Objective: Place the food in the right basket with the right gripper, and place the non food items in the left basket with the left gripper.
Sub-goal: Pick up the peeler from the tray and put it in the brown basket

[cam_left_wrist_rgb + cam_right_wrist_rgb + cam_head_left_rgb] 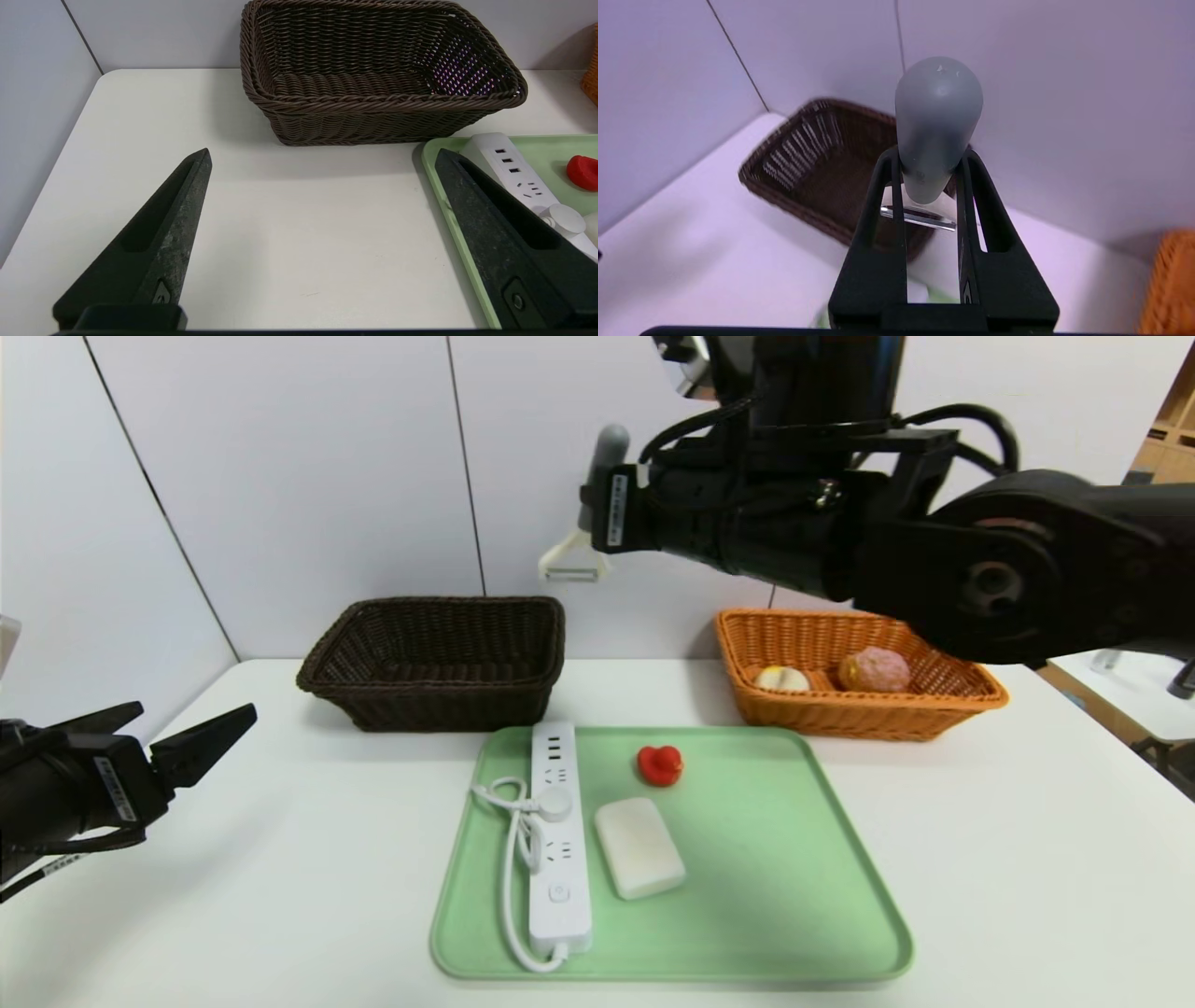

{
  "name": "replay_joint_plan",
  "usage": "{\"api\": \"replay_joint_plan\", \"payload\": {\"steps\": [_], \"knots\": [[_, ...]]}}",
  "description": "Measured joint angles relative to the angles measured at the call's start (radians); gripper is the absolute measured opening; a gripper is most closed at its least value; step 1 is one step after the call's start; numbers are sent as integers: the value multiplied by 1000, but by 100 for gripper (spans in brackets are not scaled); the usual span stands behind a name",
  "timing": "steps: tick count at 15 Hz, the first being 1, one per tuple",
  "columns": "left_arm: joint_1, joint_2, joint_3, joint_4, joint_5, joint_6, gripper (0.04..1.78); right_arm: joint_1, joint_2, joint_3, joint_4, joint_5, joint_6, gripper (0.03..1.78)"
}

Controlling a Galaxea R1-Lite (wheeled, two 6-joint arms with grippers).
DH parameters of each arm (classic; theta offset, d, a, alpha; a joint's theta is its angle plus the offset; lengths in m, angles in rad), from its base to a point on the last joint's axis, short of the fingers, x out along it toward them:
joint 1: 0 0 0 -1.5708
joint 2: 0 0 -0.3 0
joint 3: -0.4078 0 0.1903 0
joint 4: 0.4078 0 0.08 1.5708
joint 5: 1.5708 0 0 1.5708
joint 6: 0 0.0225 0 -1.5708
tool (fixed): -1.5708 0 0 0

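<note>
Peeler (581,523) hangs high in your right gripper (597,513), whose fingers (887,196) are clamped on its grey handle, with the white blade end pointing down; it sits in the air above the gap between the two baskets, nearer the right rim of the brown basket (439,658). That basket stands at the back left of the tabletop (1027,859), its front wall close to the far left corner of the green tray (794,896). The orange basket (943,709) stands at the back right, its front edge just behind the tray's far right corner, and holds a pink round food item (876,668) and a pale one (782,679). On the tray you have a white power strip (557,831) along the left edge, a white bar (639,847) just beside it, and a small red piece (660,764) farther back, apart from both. Your left gripper (201,728) hovers low at the left over bare tabletop, fingers (173,224) spread wide, with open surface between it and the brown basket.
</note>
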Motion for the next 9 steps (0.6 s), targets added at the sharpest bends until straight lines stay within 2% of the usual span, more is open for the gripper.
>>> {"api": "replay_joint_plan", "payload": {"steps": [2, 6, 9], "knots": [[0, 0, 4, 0, 1, 0, 169, 30, 85, -51, -96, -2, -51, 32], [0, 0, 7, 0, 1, 0, 169, 56, 246, -139, -251, -9, -114, 32], [0, 0, 7, 0, 1, 0, 169, 60, 344, -182, -315, -17, -144, 32]]}}
